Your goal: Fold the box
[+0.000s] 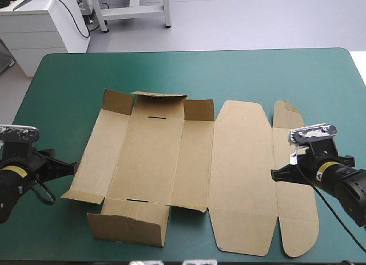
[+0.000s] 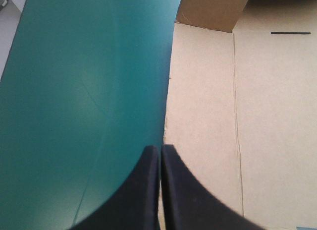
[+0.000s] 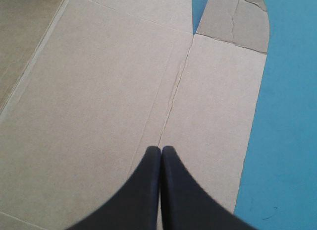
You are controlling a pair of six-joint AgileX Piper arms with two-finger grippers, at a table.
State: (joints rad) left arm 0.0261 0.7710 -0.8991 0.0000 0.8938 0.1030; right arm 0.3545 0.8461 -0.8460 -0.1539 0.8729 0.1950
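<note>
Box lies mostly flat; my left gripper, fingers together, sits at its left edge, my right gripper, likewise together, over its right flap.

Two arms, black, rounded housings: left arm, right arm. At each wrist, yellow band with dark marking. On left gripper and right gripper, two broad black fingers apiece, fin-curved, smooth, matt, tapering to narrow tips.
</note>
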